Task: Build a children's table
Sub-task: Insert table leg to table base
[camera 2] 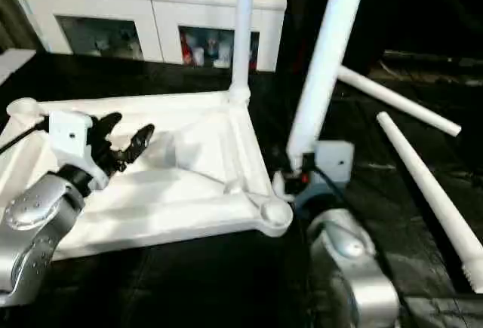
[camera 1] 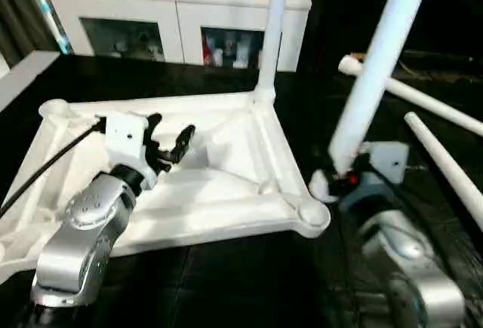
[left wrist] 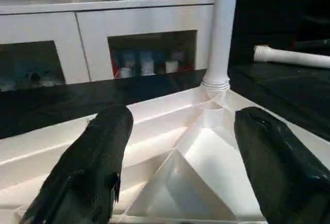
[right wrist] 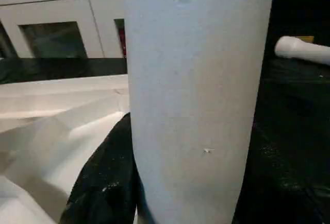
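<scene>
Left eye view: one leg [camera 1: 273, 26] stands in the top's [camera 1: 226, 192] far corner; right gripper [camera 1: 336, 181] clamps a second [camera 1: 377, 64]; left gripper [camera 1: 170, 143] gapes empty; two legs [camera 1: 445, 166] lie loose.

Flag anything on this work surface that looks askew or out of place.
Nothing is damaged or spilled. The white plastic ribbed tabletop lies upside down with one white tubular leg upright in its far corner socket. The right end effector holds a second leg tilted; two more legs lie loose at the right.
</scene>
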